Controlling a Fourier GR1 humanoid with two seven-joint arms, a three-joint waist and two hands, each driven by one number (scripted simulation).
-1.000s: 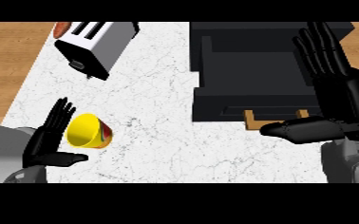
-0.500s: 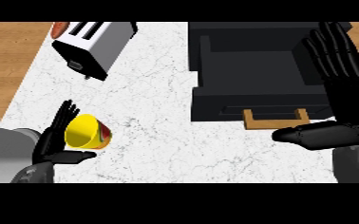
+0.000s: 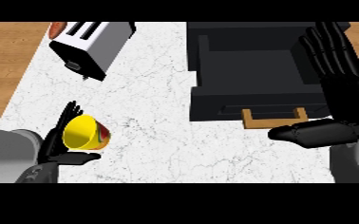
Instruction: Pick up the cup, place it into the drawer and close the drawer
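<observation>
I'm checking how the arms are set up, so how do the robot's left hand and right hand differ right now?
The left hand is at the lower left, cupped against the yellow cup; the right hand is at the right edge beside the open black drawer, touching no object. The left hand shows mostly behind the cup; the right hand shows only partly, fingers straight up. Both are black.

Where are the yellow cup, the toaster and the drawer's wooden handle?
yellow cup (image 3: pixel 82 132), head view, on its inside wall.
toaster (image 3: pixel 91 43), head view, on its slotted top.
wooden handle (image 3: pixel 274 118), head view, on its front bar.
</observation>
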